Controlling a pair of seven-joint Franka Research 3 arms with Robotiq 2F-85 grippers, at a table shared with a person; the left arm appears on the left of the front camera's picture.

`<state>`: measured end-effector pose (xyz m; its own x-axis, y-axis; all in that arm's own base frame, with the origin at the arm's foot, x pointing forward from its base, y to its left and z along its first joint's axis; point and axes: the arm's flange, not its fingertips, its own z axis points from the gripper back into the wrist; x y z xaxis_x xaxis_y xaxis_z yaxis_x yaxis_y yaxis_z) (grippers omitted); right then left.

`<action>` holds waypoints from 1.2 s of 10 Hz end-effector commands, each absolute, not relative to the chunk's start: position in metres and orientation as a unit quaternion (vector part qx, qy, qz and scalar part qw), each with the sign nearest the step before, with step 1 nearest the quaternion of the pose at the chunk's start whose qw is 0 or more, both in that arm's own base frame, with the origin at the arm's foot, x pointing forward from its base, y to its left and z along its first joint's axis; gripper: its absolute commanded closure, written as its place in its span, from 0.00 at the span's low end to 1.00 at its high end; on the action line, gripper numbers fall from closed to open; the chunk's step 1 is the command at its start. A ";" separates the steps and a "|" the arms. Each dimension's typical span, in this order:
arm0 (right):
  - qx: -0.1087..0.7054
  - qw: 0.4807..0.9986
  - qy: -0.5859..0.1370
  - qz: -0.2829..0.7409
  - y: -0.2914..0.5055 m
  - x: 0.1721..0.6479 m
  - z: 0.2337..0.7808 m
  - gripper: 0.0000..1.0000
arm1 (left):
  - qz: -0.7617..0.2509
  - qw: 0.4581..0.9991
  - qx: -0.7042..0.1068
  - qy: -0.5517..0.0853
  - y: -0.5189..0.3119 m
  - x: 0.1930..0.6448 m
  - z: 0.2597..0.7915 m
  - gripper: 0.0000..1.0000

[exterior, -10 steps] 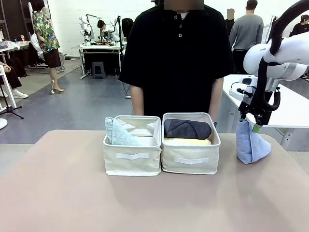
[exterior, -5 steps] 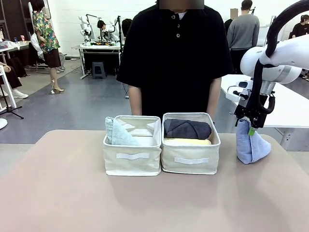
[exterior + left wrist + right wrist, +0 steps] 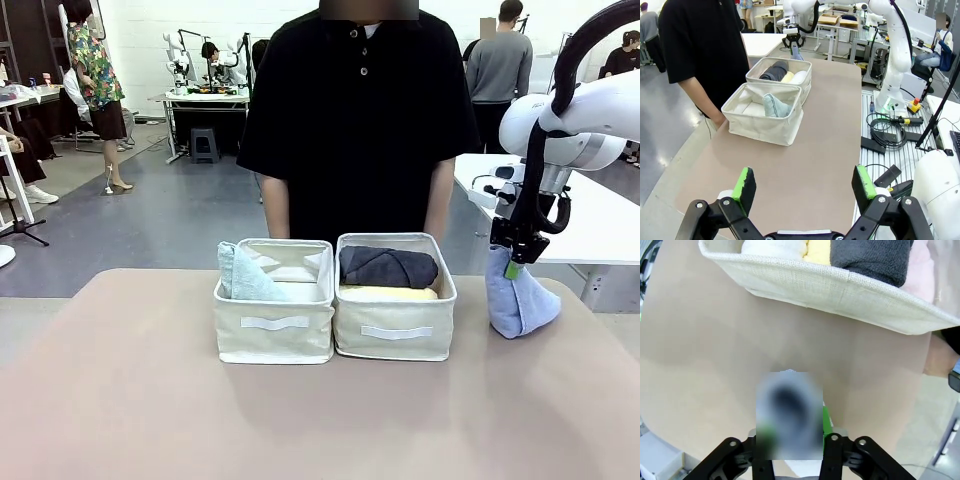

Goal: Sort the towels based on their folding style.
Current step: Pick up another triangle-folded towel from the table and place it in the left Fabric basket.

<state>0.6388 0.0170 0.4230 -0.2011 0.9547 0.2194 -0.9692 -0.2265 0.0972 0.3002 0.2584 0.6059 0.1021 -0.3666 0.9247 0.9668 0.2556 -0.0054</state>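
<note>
Closest to me the left hand (image 3: 805, 182) hangs over the near end of the surface (image 3: 150, 400), jaws spread wide and holding nothing, so it has no part in this step. Further in, two fabric bins sit side by side and touching. The left bin (image 3: 273, 340) has a pale green towel (image 3: 238, 276) folded as a cone leaning in its left end. The right bin (image 3: 395, 340) holds the rolls: the dark grey towel (image 3: 388, 267), the yellow towel (image 3: 390, 293), the white towel (image 3: 772, 246) and the pink towel (image 3: 922, 270). Off to the right, apart from both bins, the light blue towel (image 3: 522, 305) stands on the surface as a cone. The right hand (image 3: 514, 262) has come down onto its peak with the jaws drawn in on the tip. I'd say the grip is only a pinch of soft terry, so the lift should be straight up and slow or the fold may sag open. The cone then has to pass above the right bin's rim and its rolls, and go down upright beside the green one. The person (image 3: 360, 120) stands right behind the bins, so the far side is worth watching.
</note>
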 end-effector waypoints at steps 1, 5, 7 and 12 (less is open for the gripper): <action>0.122 0.626 -0.029 0.770 0.017 0.641 0.427 1.00 | -0.509 0.650 -0.341 -0.450 0.259 0.300 0.607 0.00; 0.079 0.627 -0.022 0.775 0.027 0.619 0.463 0.96 | -0.509 0.650 -0.341 -0.450 0.259 0.300 0.607 0.00; 0.046 0.628 -0.044 0.775 0.045 0.585 0.528 0.86 | -0.509 0.650 -0.341 -0.450 0.259 0.300 0.607 0.00; 0.015 0.695 -0.153 0.702 0.081 0.514 0.700 0.86 | -0.509 0.650 -0.341 -0.450 0.259 0.300 0.607 0.00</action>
<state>0.5058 0.0797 0.7013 -0.0752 0.9799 0.1845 -0.9833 -0.0422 -0.1768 0.3002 0.2586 0.6058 0.1031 -0.3666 0.9247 0.9666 0.2563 -0.0062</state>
